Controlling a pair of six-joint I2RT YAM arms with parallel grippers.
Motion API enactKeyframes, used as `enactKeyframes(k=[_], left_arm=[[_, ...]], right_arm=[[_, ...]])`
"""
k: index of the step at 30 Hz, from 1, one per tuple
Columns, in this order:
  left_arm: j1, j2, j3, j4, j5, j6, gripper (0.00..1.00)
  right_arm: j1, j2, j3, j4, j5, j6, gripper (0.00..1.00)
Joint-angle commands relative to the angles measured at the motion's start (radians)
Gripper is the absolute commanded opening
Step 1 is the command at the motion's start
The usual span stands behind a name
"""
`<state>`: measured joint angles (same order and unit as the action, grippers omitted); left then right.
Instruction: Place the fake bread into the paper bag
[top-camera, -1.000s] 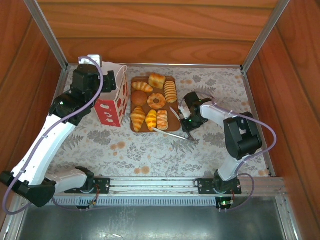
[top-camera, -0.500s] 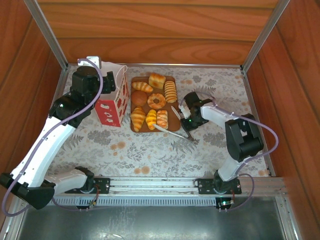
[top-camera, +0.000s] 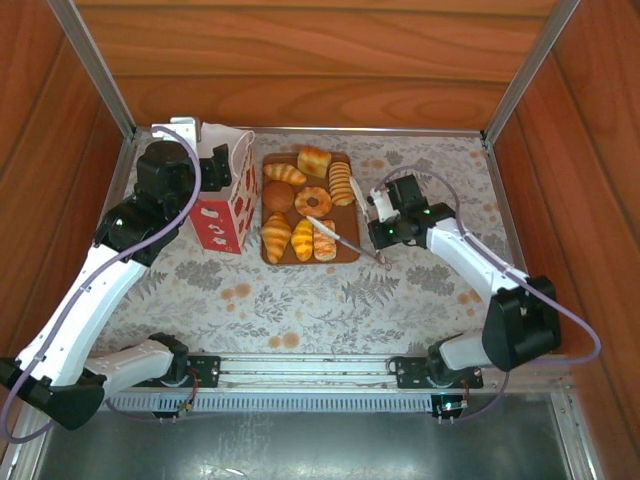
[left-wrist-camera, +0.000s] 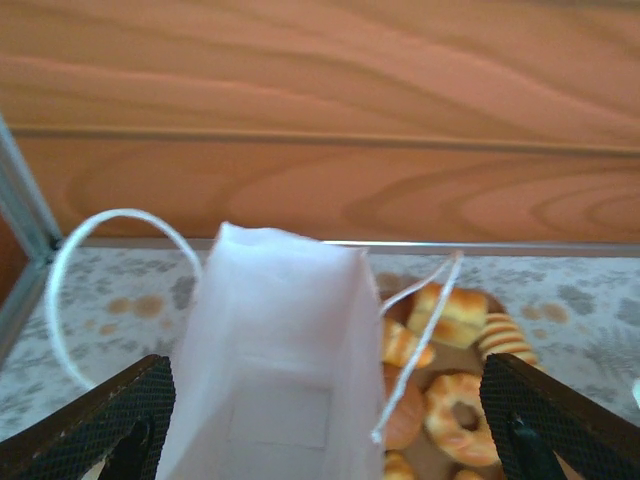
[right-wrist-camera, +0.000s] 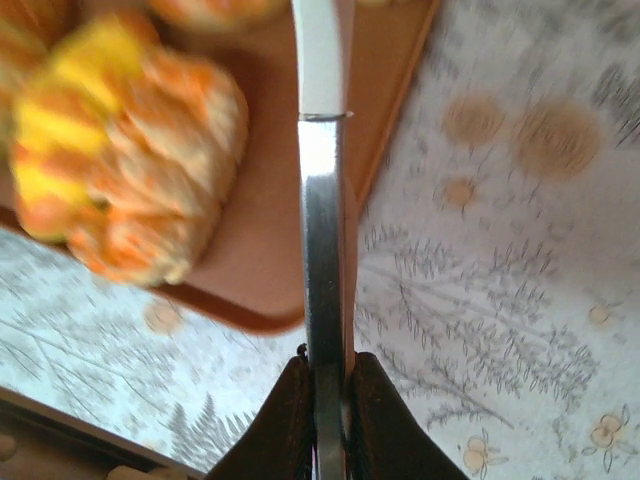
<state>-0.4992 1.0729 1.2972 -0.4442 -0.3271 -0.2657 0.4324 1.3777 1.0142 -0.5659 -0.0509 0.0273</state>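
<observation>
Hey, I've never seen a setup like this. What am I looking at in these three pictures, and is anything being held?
These are two white robot arms bolted to the near edge of a table with a floral cloth. The wide picture comes from a fixed camera above and behind them. The two close-ups come from a camera on each wrist. On the table stand a small red-and-white paper bag with cord handles and a flat brown rectangular board carrying golden-brown toy pastries. The left end effector is open, with its fingers either side of the bag's mouth. The right end effector is shut on thin metal tongs, whose tips reach over the board.
</observation>
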Motion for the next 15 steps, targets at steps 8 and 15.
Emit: enactKeyframes(k=[8, 15], left_arm=[[-0.007, 0.021, -0.178, 0.445, 0.451, -0.184, 0.84], [-0.06, 0.15, -0.161, 0.56, 0.61, -0.224, 0.84]], right_arm=[[-0.027, -0.095, 0.071, 0.38, -0.104, 0.406, 0.0], [-0.027, -0.075, 0.141, 0.422, -0.082, 0.575, 0.0]])
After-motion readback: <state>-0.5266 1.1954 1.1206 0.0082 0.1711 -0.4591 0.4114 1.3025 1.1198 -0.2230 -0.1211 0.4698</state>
